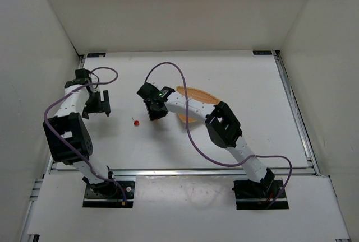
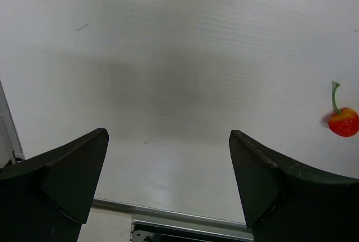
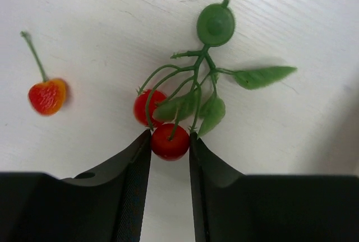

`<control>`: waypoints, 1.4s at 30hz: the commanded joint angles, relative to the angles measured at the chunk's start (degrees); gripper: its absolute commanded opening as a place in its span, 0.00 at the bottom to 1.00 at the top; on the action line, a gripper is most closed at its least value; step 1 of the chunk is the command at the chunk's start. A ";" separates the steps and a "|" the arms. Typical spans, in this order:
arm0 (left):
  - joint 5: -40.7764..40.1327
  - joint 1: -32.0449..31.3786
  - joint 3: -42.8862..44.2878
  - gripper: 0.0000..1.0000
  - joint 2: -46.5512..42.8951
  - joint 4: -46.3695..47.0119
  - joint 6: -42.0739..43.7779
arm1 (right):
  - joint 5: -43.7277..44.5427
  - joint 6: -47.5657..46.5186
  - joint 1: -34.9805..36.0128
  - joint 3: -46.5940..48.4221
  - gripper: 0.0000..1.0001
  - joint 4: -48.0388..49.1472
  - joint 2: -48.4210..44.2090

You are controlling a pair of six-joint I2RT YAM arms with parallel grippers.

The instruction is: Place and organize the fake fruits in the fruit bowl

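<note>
One high view from behind the arm bases, two close wrist views.
Aimed down past fingers (image 2: 61,180) at the desk (image 1: 241,79); sharing the single cherry (image 3: 47,96) across all three.

White left arm (image 1: 72,101) and white right arm (image 1: 245,155) with boxy black joints, purple cables (image 1: 193,136) looping alongside, black base plates (image 1: 107,195), matte black wedge-shaped fingers (image 2: 61,180), green wrist light (image 1: 164,91)

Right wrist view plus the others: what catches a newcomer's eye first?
The right gripper pinching one red cherry of the leafy cherry cluster. A single cherry lies loose beside it, and in the top view the wicker basket sits half hidden behind the right arm.
</note>
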 commanded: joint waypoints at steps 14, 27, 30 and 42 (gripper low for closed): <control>-10.97 -30.54 -1.82 1.00 -2.33 3.80 9.72 | 6.06 4.37 -14.38 -33.03 0.24 4.00 -31.31; -10.36 -38.80 -4.62 0.83 1.89 2.75 9.19 | 2.53 3.84 -19.40 -32.59 0.81 1.10 -30.61; -9.74 -38.81 -5.24 0.75 3.29 2.75 9.19 | 3.76 3.31 -19.92 -33.82 0.81 1.10 -32.10; -8.68 -38.81 -4.62 0.67 8.22 3.80 9.19 | 4.29 4.37 -19.92 -36.11 0.80 1.10 -33.16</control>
